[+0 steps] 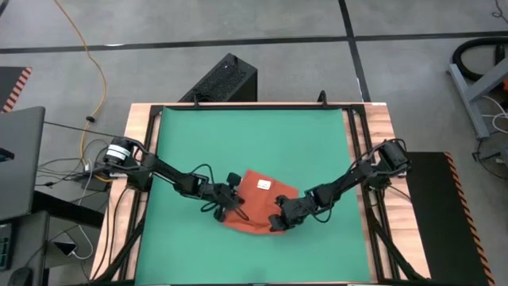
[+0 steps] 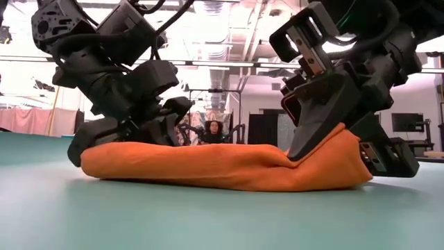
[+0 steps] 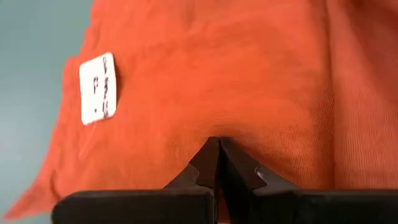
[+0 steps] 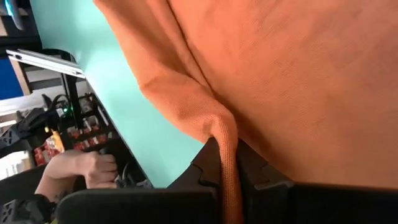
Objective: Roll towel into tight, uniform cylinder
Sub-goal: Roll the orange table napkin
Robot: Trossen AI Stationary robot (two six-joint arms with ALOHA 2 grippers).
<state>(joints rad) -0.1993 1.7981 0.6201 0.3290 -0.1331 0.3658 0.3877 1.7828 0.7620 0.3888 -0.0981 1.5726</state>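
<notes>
The orange-red towel (image 1: 258,200) lies bunched on the green mat (image 1: 254,135), its white tag (image 3: 98,88) facing up. In the low view the towel (image 2: 208,167) is a low, long heap. My left gripper (image 1: 230,205) is shut at the towel's left end, with its tips (image 3: 218,142) on the cloth. At the near right part of the towel, my right gripper (image 1: 279,221) is shut on a fold of it. My left gripper touches the towel's upper surface (image 3: 217,132) with its shut fingertips, slanting down from the table's left. The cloth dimples slightly around the tips. Whether any cloth lies between them I cannot tell. The towel lies on the mat there. My right gripper pinches a raised fold (image 4: 227,155) at the towel's right end between its two fingers, slanting down from the table's right. The ridge of cloth runs back between the fingers. That end (image 2: 333,142) stands higher than the rest, which lies on the mat.
A black box (image 1: 226,79) sits beyond the mat's far edge. The wooden table rim (image 1: 381,119) frames the mat, with bare mat on the far half. A person's hand (image 4: 81,168) shows off the table, and a person (image 2: 214,130) sits in the room behind.
</notes>
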